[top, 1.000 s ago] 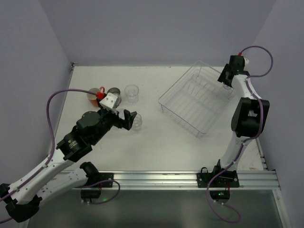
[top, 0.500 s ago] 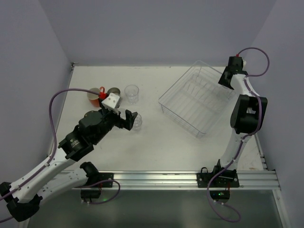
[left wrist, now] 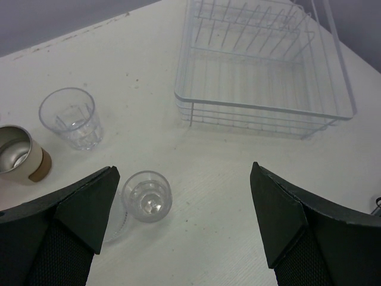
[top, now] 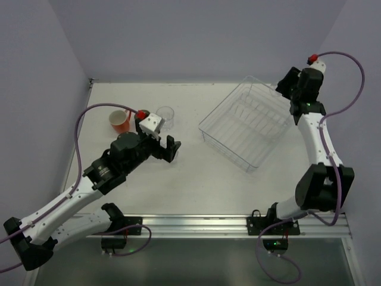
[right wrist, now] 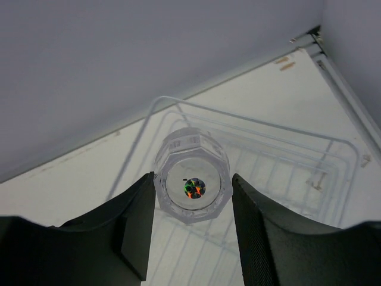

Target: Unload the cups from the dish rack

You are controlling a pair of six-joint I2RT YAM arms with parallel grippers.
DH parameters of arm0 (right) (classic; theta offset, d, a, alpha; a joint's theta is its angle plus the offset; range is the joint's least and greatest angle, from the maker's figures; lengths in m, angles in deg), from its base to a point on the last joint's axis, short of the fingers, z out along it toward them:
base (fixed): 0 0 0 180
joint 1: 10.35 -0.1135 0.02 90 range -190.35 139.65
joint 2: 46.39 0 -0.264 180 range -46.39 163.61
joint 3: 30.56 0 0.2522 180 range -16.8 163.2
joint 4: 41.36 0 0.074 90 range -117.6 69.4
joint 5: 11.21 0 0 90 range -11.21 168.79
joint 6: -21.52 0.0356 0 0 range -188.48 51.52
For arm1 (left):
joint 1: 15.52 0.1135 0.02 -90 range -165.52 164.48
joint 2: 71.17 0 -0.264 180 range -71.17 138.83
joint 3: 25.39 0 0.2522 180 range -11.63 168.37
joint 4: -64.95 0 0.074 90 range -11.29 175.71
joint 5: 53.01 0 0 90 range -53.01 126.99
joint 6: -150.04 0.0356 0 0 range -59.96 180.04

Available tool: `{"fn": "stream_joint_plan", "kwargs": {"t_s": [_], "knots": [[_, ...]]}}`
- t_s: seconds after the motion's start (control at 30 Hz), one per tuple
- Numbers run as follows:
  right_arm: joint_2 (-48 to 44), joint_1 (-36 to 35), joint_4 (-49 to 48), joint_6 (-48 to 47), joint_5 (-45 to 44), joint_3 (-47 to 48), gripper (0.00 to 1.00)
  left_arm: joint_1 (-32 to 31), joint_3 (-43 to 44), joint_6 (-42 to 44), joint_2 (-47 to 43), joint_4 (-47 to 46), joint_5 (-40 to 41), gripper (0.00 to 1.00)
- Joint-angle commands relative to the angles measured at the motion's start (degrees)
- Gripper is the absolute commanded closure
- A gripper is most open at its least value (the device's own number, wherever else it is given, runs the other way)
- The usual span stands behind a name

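Observation:
My right gripper (right wrist: 191,192) is shut on a clear tumbler (right wrist: 191,179) and holds it bottom-up toward the camera, in the air above the dish rack (right wrist: 280,156). From the top view that gripper (top: 290,89) hovers over the far right corner of the clear ribbed rack (top: 221,126), which shows no cups inside. My left gripper (left wrist: 184,220) stands wide open above the table, with a small clear tumbler (left wrist: 147,195) upright just inside its left finger, untouched. Another clear tumbler (left wrist: 71,117) and a beige cup (left wrist: 21,154) stand further left. The orange-red mug (top: 121,121) sits at the far left.
A clear tumbler (top: 165,116) stands beside the left wrist. Walls close the table at the back and on both sides. The left arm's purple cable (top: 89,116) loops over the mug area. A metal rail (top: 238,223) runs along the near edge.
The right arm has risen from the rack's far corner with the clear tumbler, its jaws having closed on it. The left arm has shifted a little right and back, covering the beige cup from above.

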Motion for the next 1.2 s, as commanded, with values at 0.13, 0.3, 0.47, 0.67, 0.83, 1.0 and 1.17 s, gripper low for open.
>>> {"fn": "stream_joint_plan", "kwargs": {"t_s": [0.13, 0.3, 0.47, 0.67, 0.83, 1.0, 1.17], "knots": [[-18.9, -9.5, -20.7, 15.9, 17.4, -21.8, 0.72, 0.4, 5.5, -9.3, 4.8, -10.0, -11.6, 0.0], [-27.4, -13.8, -34.3, 30.1, 34.4, -33.8, 0.72, 0.5, 6.2, -15.3, 10.9, -18.1, -17.2, 0.0], [-32.5, -18.3, -43.2, 36.5, 40.3, -42.7, 0.72, 0.4, 5.6, -20.8, 15.4, -23.5, -21.1, 0.02], [-33.7, -18.8, -52.3, 42.4, 44.8, -49.1, 0.72, 0.4, 5.5, -25.0, 19.0, -28.6, -24.5, 0.05], [-31.7, -19.0, -58.2, 45.5, 46.8, -51.2, 0.72, 0.4, 4.8, -27.5, 21.2, -31.7, -27.4, 0.14], [-29.0, -19.3, -61.9, 48.0, 49.4, -51.6, 0.72, 0.4, 4.1, -28.5, 22.1, -35.2, -28.6, 0.3], [-26.4, -19.7, -66.8, 51.3, 50.8, -52.0, 0.72, 0.4, 4.1, -29.5, 23.3, -37.6, -30.8, 0.43]]}}
